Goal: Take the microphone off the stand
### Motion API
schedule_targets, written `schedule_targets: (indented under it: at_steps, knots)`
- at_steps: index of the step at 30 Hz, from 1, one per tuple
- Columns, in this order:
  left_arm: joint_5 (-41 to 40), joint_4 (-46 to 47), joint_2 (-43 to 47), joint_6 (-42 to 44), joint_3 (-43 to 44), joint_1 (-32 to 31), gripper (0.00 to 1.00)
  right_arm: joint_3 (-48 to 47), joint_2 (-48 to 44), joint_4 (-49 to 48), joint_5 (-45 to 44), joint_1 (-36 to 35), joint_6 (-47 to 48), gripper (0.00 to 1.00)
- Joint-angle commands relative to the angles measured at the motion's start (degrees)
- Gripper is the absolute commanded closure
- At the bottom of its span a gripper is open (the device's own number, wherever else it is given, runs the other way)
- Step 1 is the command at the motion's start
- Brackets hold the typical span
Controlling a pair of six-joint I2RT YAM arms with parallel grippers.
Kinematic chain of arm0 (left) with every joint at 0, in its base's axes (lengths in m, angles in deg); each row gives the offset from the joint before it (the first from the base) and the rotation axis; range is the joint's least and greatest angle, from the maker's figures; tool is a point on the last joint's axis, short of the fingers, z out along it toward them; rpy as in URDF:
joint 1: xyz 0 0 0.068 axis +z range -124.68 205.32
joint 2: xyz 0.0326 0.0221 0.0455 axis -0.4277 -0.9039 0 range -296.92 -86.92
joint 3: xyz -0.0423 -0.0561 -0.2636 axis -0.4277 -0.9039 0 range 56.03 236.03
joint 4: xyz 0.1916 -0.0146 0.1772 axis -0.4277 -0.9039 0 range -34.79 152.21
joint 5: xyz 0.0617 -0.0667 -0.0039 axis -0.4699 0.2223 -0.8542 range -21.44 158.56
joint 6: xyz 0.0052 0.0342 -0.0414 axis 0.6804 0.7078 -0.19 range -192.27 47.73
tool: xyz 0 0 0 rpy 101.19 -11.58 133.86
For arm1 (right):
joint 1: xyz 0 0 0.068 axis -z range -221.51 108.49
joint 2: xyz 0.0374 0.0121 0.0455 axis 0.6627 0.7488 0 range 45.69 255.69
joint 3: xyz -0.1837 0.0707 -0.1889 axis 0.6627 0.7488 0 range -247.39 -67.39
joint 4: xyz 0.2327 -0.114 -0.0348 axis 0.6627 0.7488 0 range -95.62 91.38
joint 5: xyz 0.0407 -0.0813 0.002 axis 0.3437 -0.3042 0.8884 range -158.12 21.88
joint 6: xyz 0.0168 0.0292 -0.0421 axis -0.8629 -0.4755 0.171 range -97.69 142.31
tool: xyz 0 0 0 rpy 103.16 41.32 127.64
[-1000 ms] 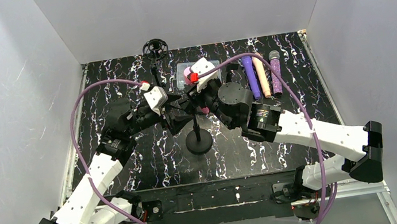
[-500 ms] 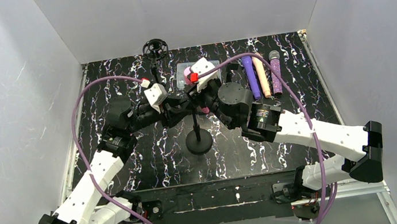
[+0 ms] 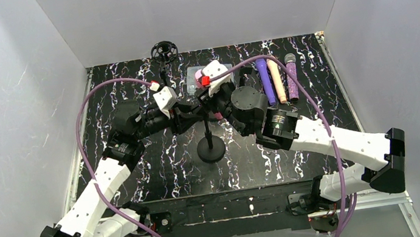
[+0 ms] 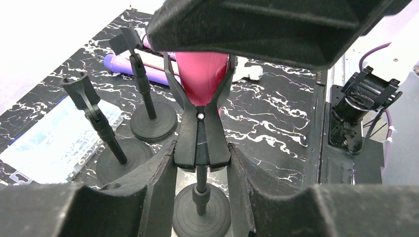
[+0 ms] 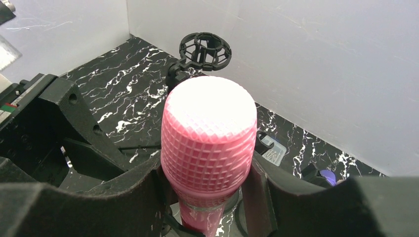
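Note:
A pink microphone (image 5: pixel 208 133) stands upright in the black spring clip (image 4: pixel 201 143) of a stand with a round base (image 3: pixel 210 149). My right gripper (image 5: pixel 207 177) is shut on the microphone, its fingers pressing both sides of the gridded head. From the left, my left gripper (image 4: pixel 201 160) is shut on the lower handles of the clip, just above the pole (image 4: pixel 199 195). The pink body (image 4: pixel 202 74) sits between the clip's prongs. In the top view both grippers meet over the stand, the left gripper (image 3: pixel 187 115) beside the right gripper (image 3: pixel 212 101).
Three loose microphones, purple (image 3: pixel 266 80), cream (image 3: pixel 277 82) and glittery purple (image 3: pixel 291 77), lie at the back right. A stand with a round shock mount (image 3: pixel 163 52) is at the back. Two empty clip stands (image 4: pixel 143 94) (image 4: pixel 96 121) and a clear plastic box (image 4: pixel 54 148) stand beyond the clip.
My left gripper has closed from wide open onto the stand's clip. The right gripper has kept its hold on the microphone head.

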Motion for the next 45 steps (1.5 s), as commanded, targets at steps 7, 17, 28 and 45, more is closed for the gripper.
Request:
schedule_targets:
  at_steps: [7,17,28,45]
  knots:
    - [0.74,-8.45,-0.03,4.32,4.00,0.29,1.00,-6.99,-3.81,-1.02,-0.32,-0.44,0.11,0.68]
    - [1.16,-11.77,-1.32,4.27,6.70,0.31,0.97,-10.13,-6.36,2.21,-2.62,-0.46,1.67,0.69]
    - [-0.42,-12.13,-2.37,2.36,9.96,0.20,0.22,-10.46,-7.10,5.95,-4.63,-0.44,1.05,0.69]
    - [-6.76,-19.12,-1.57,-2.42,18.35,0.09,0.02,-12.32,-7.51,19.67,-12.98,7.50,-2.58,0.69]
